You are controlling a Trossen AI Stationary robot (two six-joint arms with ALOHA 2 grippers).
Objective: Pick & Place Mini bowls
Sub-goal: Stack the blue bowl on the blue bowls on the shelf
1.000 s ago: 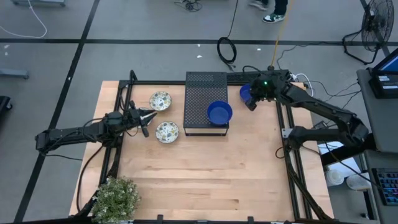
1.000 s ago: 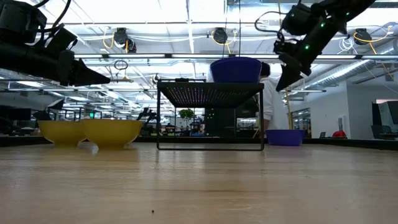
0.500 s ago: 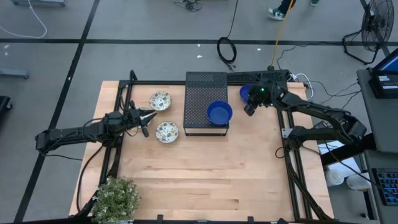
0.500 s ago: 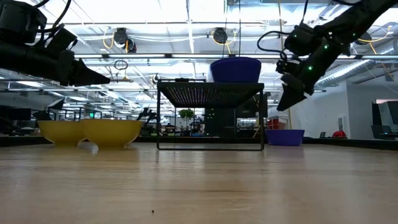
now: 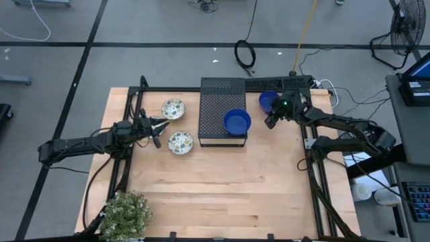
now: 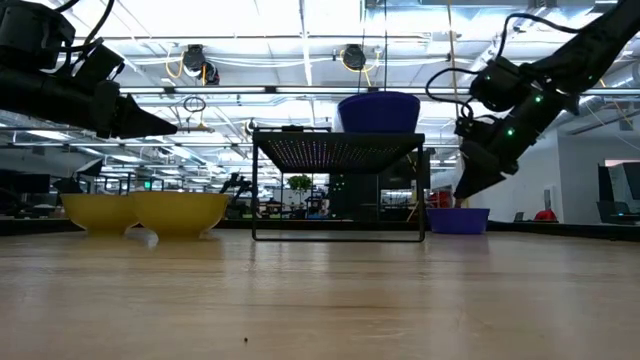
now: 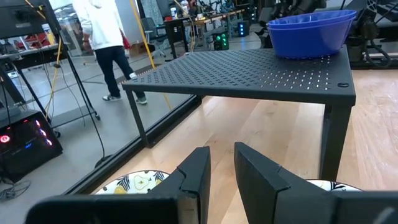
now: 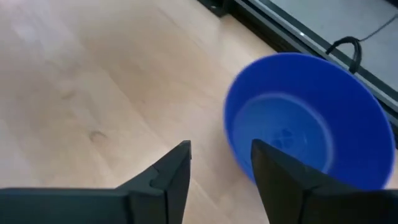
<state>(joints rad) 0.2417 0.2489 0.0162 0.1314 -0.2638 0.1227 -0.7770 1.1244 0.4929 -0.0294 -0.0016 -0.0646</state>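
While the left gripper (image 5: 161, 123) waits with fingers slightly parted between the patterned bowls, the right gripper (image 5: 269, 122), fingers spread and empty, is far nearer. A round glossy blue bowl (image 5: 267, 101) sits on the wooden table (image 5: 215, 195) at its twelve o'clock, just beside the fingertips.

Right hand (image 5: 271, 120) hangs low with fingers parted, empty; left hand (image 5: 156, 128) hovers, fingers slightly apart.
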